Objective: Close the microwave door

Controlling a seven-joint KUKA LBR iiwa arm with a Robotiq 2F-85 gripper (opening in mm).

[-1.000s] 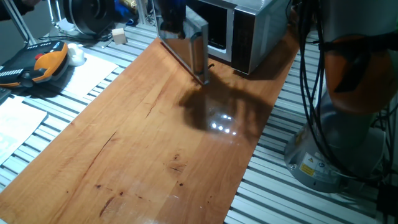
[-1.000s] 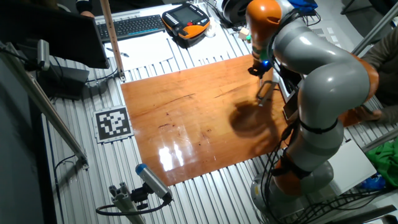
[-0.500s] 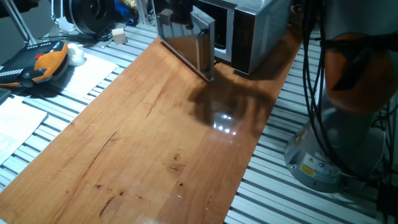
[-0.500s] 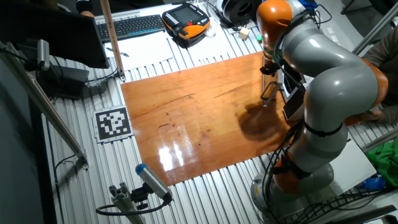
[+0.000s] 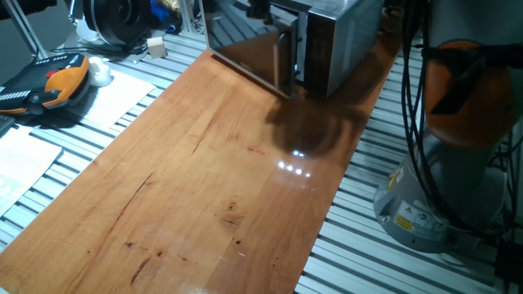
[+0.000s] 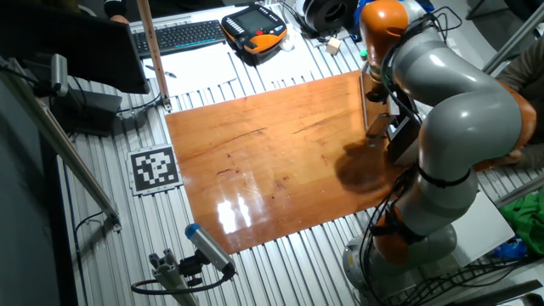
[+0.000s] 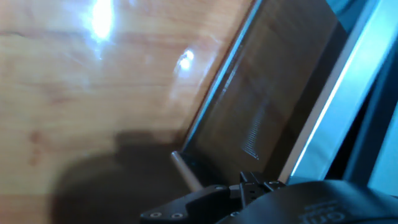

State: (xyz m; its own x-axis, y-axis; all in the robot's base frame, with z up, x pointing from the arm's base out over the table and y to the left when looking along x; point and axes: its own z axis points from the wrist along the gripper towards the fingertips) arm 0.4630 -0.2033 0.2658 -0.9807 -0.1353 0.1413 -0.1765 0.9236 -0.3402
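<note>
The microwave door (image 5: pixel 249 53) is a dark glossy panel with a vertical grey bar handle (image 5: pixel 285 64). It stands almost against the silver microwave casing (image 5: pixel 347 33) at the back of the wooden tabletop (image 5: pixel 204 180), with only a narrow gap. My gripper (image 5: pixel 257 8) is a dark shape at the door's top edge, mostly cut off by the frame. In the hand view the door glass (image 7: pixel 267 106) fills the upper right, close in front of the hand, and the dark fingers show at the bottom edge. In the other fixed view the door (image 6: pixel 366 102) shows edge-on beside my arm.
My arm's grey and orange base (image 5: pixel 433 188) stands right of the table with hanging cables. An orange teach pendant (image 5: pixel 49 82), papers (image 5: pixel 24 163) and a small wooden block (image 5: pixel 157 47) lie to the left. A keyboard (image 6: pixel 183 34) and a marker tag (image 6: pixel 155 168) lie off the board.
The door has swung from wide open towards the casing, to nearly shut. My gripper and arm moved with it towards the microwave.
</note>
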